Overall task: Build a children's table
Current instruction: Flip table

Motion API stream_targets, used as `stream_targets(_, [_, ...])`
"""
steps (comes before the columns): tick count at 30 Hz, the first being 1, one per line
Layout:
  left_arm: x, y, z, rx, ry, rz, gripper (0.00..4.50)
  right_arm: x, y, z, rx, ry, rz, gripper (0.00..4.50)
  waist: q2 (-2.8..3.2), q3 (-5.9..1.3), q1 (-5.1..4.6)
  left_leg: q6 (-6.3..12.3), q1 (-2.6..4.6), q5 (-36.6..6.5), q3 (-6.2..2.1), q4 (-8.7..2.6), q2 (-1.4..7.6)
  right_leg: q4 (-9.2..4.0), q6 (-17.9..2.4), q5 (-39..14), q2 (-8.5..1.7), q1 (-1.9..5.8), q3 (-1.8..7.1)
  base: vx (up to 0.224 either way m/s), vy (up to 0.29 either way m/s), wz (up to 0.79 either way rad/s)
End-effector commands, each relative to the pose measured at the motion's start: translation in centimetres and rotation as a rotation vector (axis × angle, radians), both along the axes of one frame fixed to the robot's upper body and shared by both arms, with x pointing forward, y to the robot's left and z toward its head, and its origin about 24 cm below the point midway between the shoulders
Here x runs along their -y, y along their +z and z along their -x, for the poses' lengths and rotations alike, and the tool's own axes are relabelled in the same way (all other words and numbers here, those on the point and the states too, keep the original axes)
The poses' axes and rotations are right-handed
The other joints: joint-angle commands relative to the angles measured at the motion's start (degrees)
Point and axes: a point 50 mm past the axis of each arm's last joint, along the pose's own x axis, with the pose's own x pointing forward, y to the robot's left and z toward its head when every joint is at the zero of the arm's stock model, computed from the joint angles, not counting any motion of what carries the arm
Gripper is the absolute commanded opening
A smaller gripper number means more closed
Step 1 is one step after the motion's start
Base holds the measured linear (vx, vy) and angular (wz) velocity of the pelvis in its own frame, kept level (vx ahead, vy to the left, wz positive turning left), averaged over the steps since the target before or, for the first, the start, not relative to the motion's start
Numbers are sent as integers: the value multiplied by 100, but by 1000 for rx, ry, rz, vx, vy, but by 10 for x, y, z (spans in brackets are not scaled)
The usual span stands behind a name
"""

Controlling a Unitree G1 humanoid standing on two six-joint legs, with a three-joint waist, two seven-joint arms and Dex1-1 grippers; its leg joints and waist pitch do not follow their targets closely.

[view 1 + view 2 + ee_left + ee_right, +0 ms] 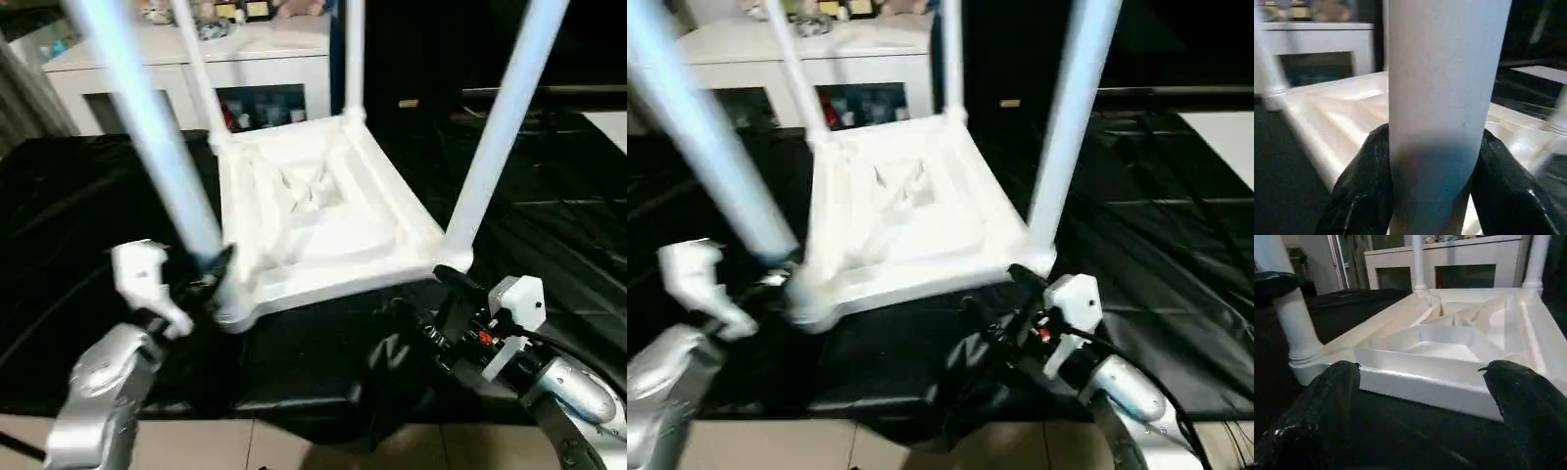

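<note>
Item: children's table [323, 211], upside down on the black sheet [78, 245], four legs up; my left gripper [208, 269] pinches the near-left leg [157, 137], right gripper [453, 305] spread and empty beside the near edge; risk: sideways pull tilts that leg from its corner socket [233, 311].

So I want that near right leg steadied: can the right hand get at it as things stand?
Probably yes: the right hand is open, just below the leg, with nothing between them.
</note>
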Motion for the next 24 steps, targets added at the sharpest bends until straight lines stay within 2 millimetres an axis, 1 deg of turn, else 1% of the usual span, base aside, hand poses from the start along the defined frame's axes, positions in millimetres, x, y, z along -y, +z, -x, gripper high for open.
stream_targets(1, [5,-13,1,-64,-36,-7,192,-7,1,2,2,31,-8,450,-109,-164,-64,119,18,-1796,-167,-493,253,-569,-254,-2500,-414,59,229,0,0,0])
stream_targets(2, [5,-13,1,-60,-38,-7,192,-8,1,1,-1,27,-11,450,-122,-167,-80,131,10,-1773,-169,-494,253,-563,-274,-2490,-416,70,227,0,0,0])
stream_targets(3, [6,-13,1,-57,-42,-5,192,-9,1,1,-6,22,-14,450,-116,-172,-80,146,-1,-1719,-171,-489,249,-558,-288,-2461,-421,80,225,0,0,0])
stream_targets(4, [9,-13,2,-49,-57,0,192,-9,-3,-1,-40,2,-6,450,-127,-171,-90,177,6,-1656,-163,-481,250,-562,-308,-2442,-415,72,227,0,0,0])
stream_targets(5, [9,-13,2,-47,-61,2,192,-9,-4,-2,-50,-4,-2,450,-118,-170,-90,181,13,-1637,-161,-479,250,-560,-330,-2423,-411,66,229,0,0,0])
stream_targets(6, [13,-12,3,-38,-78,10,192,-8,-11,-6,-103,-52,23,450,-152,-176,-89,188,22,-1579,-150,-471,252,-560,-356,-2365,-398,62,233,0,0,0])
stream_targets(7, [16,-11,4,-34,-86,15,192,-7,-15,-8,-131,-81,38,450,-136,-173,-85,162,20,-1528,-149,-478,254,-545,-409,-2296,-394,58,231,0,0,0])
stream_targets(8, [22,-10,5,-23,-112,33,191,-7,-20,-12,-169,-129,18,450,-183,-179,-83,166,21,-1514,-136,-468,250,-547,-423,-2279,-391,60,230,0,0,0])
stream_targets(9, [27,-8,5,-15,-127,45,191,-8,-23,-16,-202,-165,-9,450,-145,-190,-71,156,34,-1473,-148,-469,255,-521,-464,-2223,-402,54,236,0,0,0])
stream_targets(10, [32,-5,5,-5,-139,64,191,-11,-24,-21,-211,-191,-40,450,-176,-183,-74,144,26,-1482,-136,-473,255,-527,-513,-2236,-405,53,233,0,0,0])
stream_targets(11, [33,-5,4,-3,-141,68,191,-12,-24,-22,-212,-195,-45,450,-180,-205,-57,144,40,-1424,-135,-462,265,-520,-520,-2160,-411,45,239,0,0,0])
stream_targets(12, [35,-3,3,0,-136,90,191,-14,-23,-25,-214,-204,-64,450,-182,-221,-42,155,41,-1296,-127,-454,284,-494,-549,-1868,-398,47,247,0,0,0])
stream_targets(13, [35,-3,3,0,-136,90,191,-14,-23,-25,-214,-204,-64,450,-164,-228,-36,153,21,-1211,-130,-457,288,-459,-600,-1550,-387,64,239,0,0,0])
stream_targets(14, [38,1,2,9,-118,137,191,-16,-23,-30,-225,-228,-92,450,-202,-228,-35,161,5,-1182,-124,-451,282,-446,-601,-1427,-384,76,234,0,0,0])
stream_targets(15, [40,5,1,19,-94,212,191,-19,-22,-34,-240,-247,-134,450,-188,-231,-31,153,11,-1156,-125,-458,284,-425,-629,-1328,-391,80,236,0,0,0])
stream_targets(16, [43,10,1,29,-64,315,191,-21,-21,-39,-262,-271,-177,450,-200,-223,-46,182,2,-1172,-110,-447,269,-425,-721,-1347,-410,85,237,0,0,0])
stream_targets(17, [43,10,1,29,-64,315,191,-21,-21,-39,-262,-271,-177,450,-221,-224,-52,184,5,-1159,-109,-443,271,-430,-728,-1355,-409,84,235,0,0,0])
stream_targets(18, [44,11,1,31,-58,343,191,-21,-21,-40,-269,-277,-182,450,-216,-223,-41,193,-3,-1125,-110,-439,272,-432,-698,-1363,-409,94,237,0,0,0])
stream_targets(19, [45,10,3,33,-55,374,191,-21,-21,-42,-284,-291,-194,450,-234,-230,-32,199,-7,-1045,-104,-432,266,-421,-673,-1318,-412,106,240,0,0,0])
stream_targets(20, [48,9,7,34,-68,405,192,-21,-23,-44,-322,-303,-232,450,-273,-223,-39,220,-10,-1010,-93,-430,260,-431,-674,-1301,-410,105,243,0,0,0])
stream_targets(21, [48,9,7,34,-68,405,192,-21,-23,-44,-322,-303,-232,450,-278,-230,-35,230,-13,-965,-98,-427,263,-414,-691,-1271,-417,114,242,0,0,0])
stream_targets(22, [50,9,10,37,-72,437,192,-22,-23,-45,-346,-299,-290,450,-276,-235,-23,275,-7,-844,-83,-401,255,-404,-725,-1104,-405,102,243,0,0,0])
stream_targets(23, [50,9,11,38,-73,464,192,-21,-23,-46,-365,-304,-332,450,-306,-236,-19,299,-16,-799,-83,-400,259,-401,-726,-1064,-410,117,242,0,0,0])
stream_targets(24, [50,9,11,38,-73,466,192,-20,-23,-47,-366,-305,-334,450,-282,-237,-9,344,-20,-733,-80,-393,259,-395,-729,-1034,-415,115,242,0,0,0])
